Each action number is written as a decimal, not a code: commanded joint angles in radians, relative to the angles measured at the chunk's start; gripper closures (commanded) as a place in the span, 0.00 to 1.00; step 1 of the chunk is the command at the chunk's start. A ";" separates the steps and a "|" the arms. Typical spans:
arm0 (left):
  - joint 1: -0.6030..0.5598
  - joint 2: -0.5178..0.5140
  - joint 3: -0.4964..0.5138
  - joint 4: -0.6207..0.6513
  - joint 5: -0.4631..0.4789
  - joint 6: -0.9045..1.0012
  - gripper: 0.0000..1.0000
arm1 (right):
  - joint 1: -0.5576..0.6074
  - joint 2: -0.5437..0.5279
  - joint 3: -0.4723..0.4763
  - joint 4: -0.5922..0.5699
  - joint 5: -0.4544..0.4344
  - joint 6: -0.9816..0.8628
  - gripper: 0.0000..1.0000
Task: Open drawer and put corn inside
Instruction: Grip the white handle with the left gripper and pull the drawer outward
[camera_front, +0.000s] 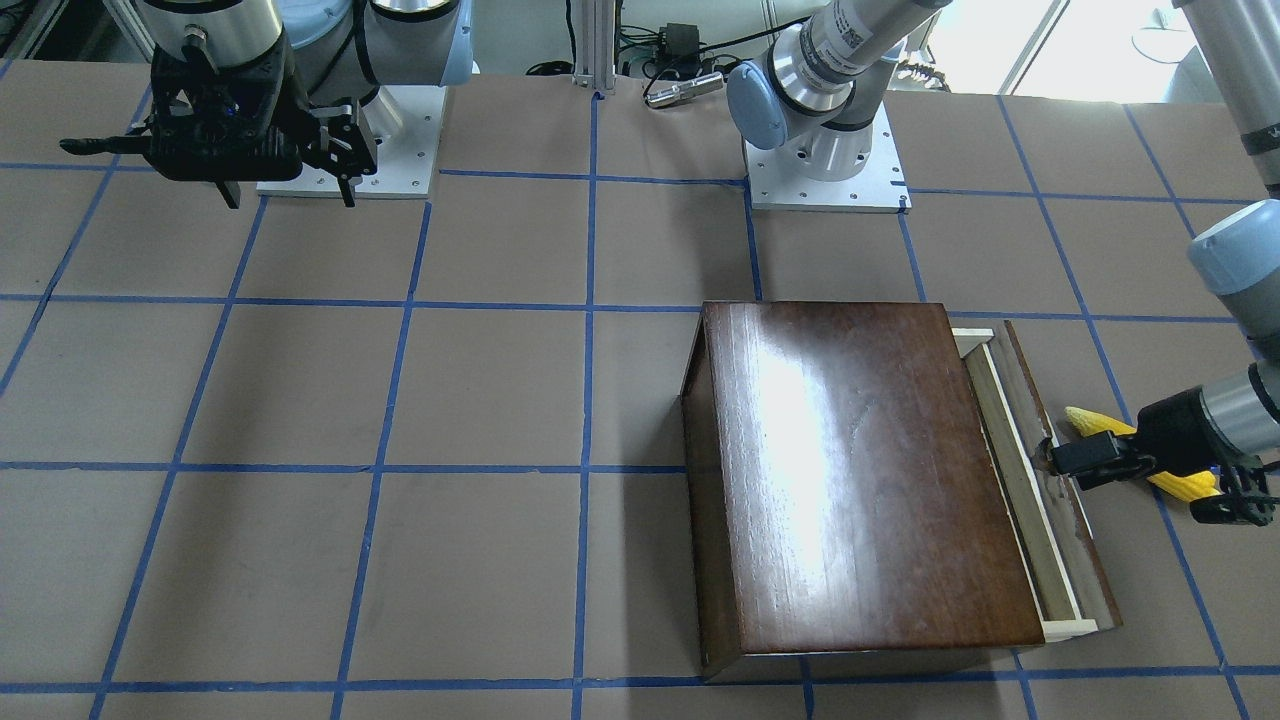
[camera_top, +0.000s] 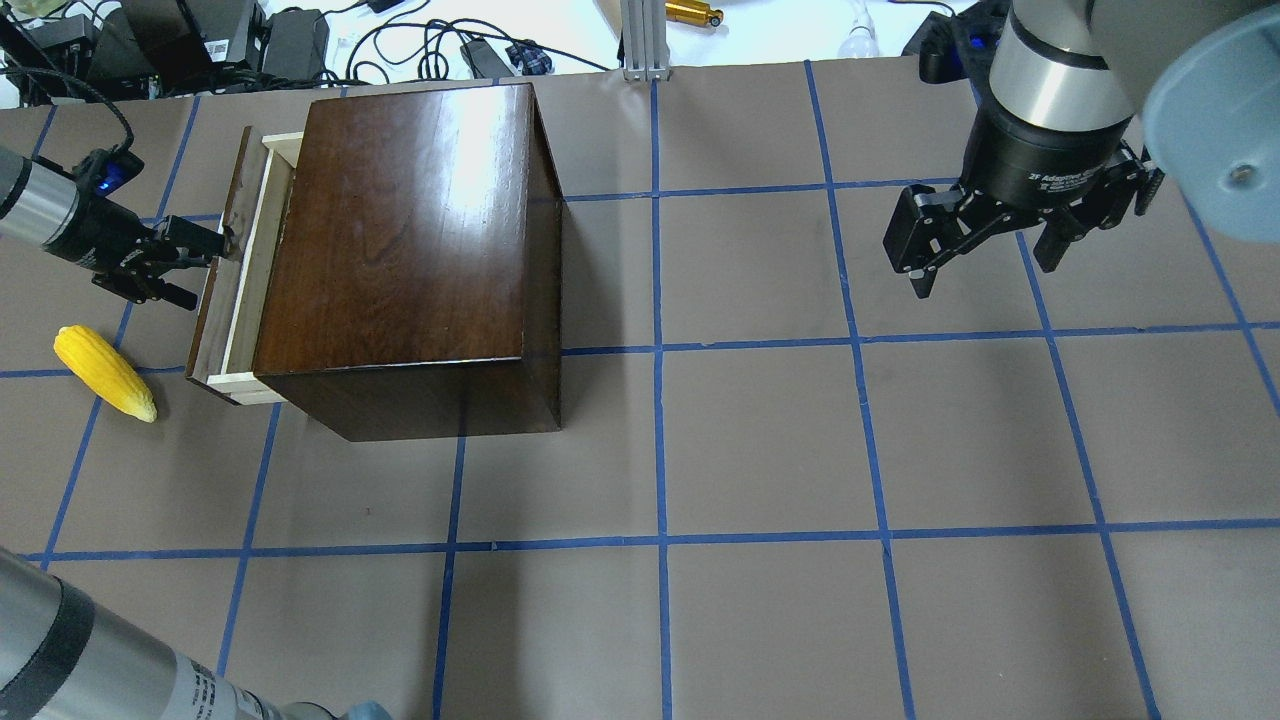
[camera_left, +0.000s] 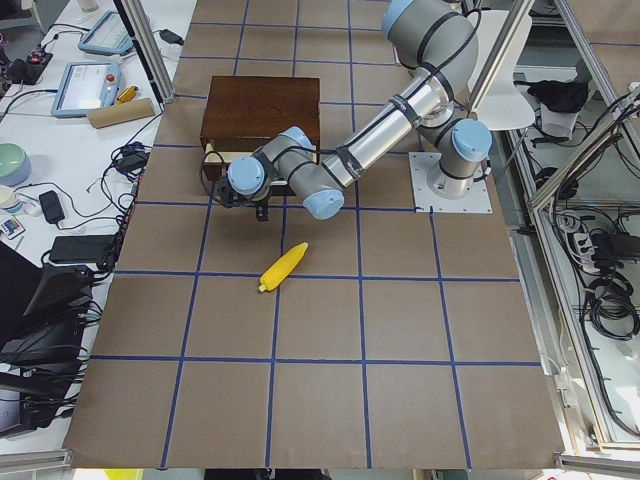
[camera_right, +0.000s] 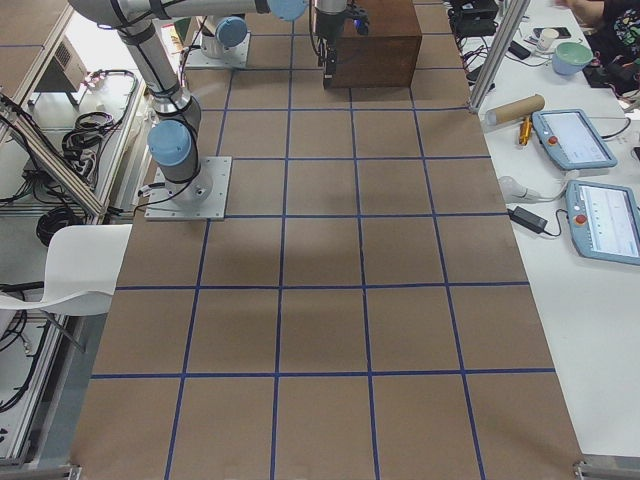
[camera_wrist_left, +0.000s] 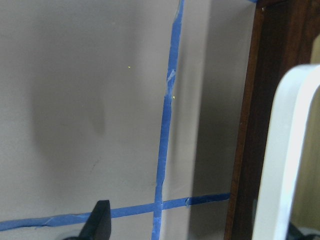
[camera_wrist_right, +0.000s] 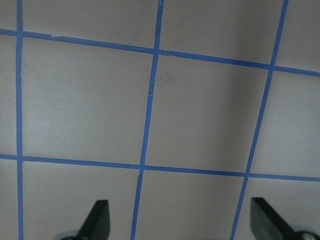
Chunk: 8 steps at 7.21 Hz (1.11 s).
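"Progress, how was it at that moment?"

"On my screen, going from the left: the corn (camera_top: 105, 372) lay flat on the table (camera_top: 760, 430), not yet picked up, near the front of the drawer (camera_top: 240, 270). My left gripper (camera_top: 203, 270) was at the white handle (camera_wrist_left: 290, 150), fingers (camera_wrist_left: 100, 222) spread wide and clamped on nothing. If one of them touched the handle, I could not tell. The drawer stood only a little out of the box (camera_top: 410, 230). I judged the gap too narrow, so more pulling was left, and after that the corn."

"And the corn's direction?"

"Its long axis ran diagonal to the blue tape lines (camera_top: 660, 420), pointed tip toward the robot and the box. Far right, the right gripper (camera_top: 983, 280) hung wide open, empty."
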 joint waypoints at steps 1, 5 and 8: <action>0.017 0.000 0.000 0.001 0.000 0.004 0.00 | 0.000 0.001 0.000 0.000 0.001 0.000 0.00; 0.023 0.001 0.002 0.001 0.002 0.005 0.00 | 0.000 0.000 0.000 0.000 0.001 0.000 0.00; 0.046 0.000 0.002 0.002 0.002 0.008 0.00 | 0.000 0.000 0.000 0.000 0.001 0.000 0.00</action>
